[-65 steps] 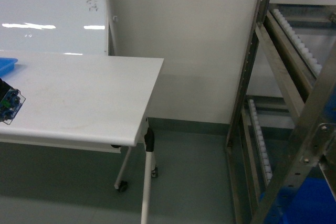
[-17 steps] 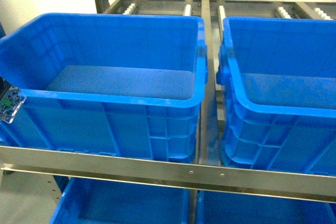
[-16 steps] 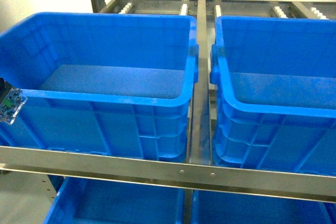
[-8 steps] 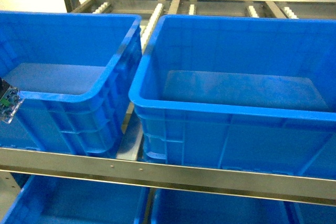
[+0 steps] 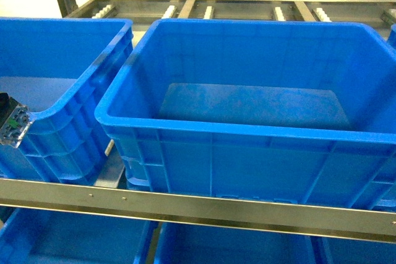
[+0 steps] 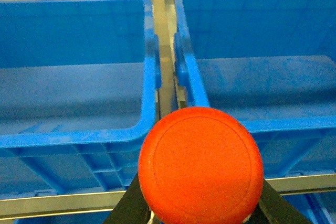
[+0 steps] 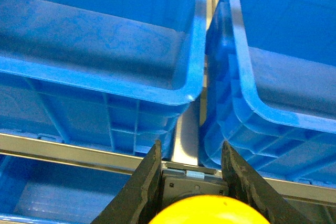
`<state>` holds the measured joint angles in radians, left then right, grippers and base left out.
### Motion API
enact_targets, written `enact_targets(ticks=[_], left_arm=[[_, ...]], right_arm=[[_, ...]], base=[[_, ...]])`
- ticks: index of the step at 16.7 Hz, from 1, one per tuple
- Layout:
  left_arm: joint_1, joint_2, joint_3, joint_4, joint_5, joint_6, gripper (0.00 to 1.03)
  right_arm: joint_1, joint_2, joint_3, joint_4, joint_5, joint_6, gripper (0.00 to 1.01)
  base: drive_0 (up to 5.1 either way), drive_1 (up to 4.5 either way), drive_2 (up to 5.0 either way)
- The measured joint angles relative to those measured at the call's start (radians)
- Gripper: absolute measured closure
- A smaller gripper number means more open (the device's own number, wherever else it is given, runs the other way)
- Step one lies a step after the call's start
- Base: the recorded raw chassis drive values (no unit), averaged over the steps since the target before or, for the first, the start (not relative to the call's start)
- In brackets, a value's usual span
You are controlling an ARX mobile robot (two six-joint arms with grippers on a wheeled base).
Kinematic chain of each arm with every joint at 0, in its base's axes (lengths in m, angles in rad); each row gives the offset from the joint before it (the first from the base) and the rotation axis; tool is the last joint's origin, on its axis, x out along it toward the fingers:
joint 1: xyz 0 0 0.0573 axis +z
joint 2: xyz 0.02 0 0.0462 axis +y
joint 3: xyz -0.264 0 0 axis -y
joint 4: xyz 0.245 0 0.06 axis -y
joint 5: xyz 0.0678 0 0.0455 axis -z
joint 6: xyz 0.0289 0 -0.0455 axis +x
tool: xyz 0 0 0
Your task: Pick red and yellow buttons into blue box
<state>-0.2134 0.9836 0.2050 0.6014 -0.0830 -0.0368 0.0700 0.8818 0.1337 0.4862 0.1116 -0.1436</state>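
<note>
The red button (image 6: 200, 164) is held clamped in the left tool (image 6: 202, 203) and the yellow button (image 7: 202, 211) in the right tool (image 7: 190, 182). Both are carried short of the blue box (image 5: 247, 129), which lies ahead and below; in each wrist view the tool is aimed at the gap between two crates.

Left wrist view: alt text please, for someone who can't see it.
A round red button fills the lower centre of the frame, held in the left end effector, whose dark fingers show at either side below it. Beyond it, two deep blue boxes sit side by side on a metal rack, both apparently empty.
</note>
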Motion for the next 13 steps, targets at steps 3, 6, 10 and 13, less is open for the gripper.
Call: enact_targets(ticks=[3,6,10,13], left_arm=[[0.001,0.0,0.0,-0.001,-0.003,0.0,0.79],[0.005,-0.003,-0.001,0.0,-0.006,0.0,0.79],[0.005,0.003,-0.002,0.0,-0.006,0.0,0.79],[0.005,0.003,-0.002,-0.001,-0.006,0.0,0.79]], right_arm=[[0.0,0.0,0.0,0.002,0.0,0.0,0.71],[0.001,0.0,0.0,0.003,0.0,0.0,0.71],[-0.004,-0.003,0.008,0.011,-0.008,-0.005,0.71],[-0.06,-0.063,0.012,-0.014,-0.01,-0.032,0.71]], base=[[4.8,-2.25,-2.2],[0.0,1.4,-1.3],[0.1,4.19,-4.0],[0.1,4.19,-4.0]])
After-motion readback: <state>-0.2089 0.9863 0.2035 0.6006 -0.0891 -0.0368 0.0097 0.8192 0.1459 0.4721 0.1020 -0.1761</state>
